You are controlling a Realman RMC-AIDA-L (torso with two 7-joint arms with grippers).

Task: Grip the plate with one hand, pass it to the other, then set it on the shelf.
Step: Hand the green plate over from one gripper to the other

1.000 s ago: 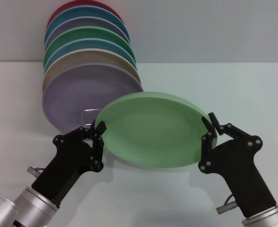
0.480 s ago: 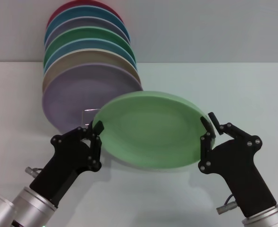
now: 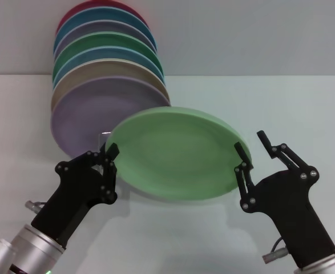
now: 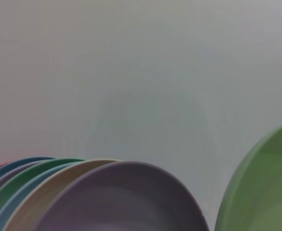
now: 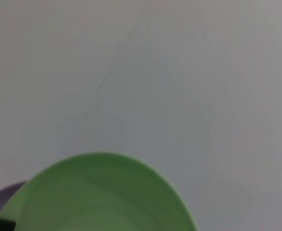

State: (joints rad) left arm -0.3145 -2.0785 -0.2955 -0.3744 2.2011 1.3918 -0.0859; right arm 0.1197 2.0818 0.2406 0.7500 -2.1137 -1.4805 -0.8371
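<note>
Two grippers are flanking one pale green plate (image 3: 176, 153), which is hanging tilted above the white table (image 3: 293, 108), just near and right of the stacked plates. The left gripper (image 3: 111, 155) is clamping the plate's left rim, jaws closed on the edge. The right gripper (image 3: 253, 149) is standing at the right rim with its jaws spread wide; one finger is sitting close to the rim and the other is clear of it, so it is holding nothing. By my reading the handover is wrapping up: the plate is riding on the left gripper alone.

Next up, I judge, the left arm is needing to carry the plate far-left toward the shelf (image 3: 105, 137), only a glint of wire peeking behind the plate's left rim, while the right backs away.

Counting now: seven plates are leaning in the rack row (image 3: 101, 74), lavender one nearest, plus the green one in the air.
</note>
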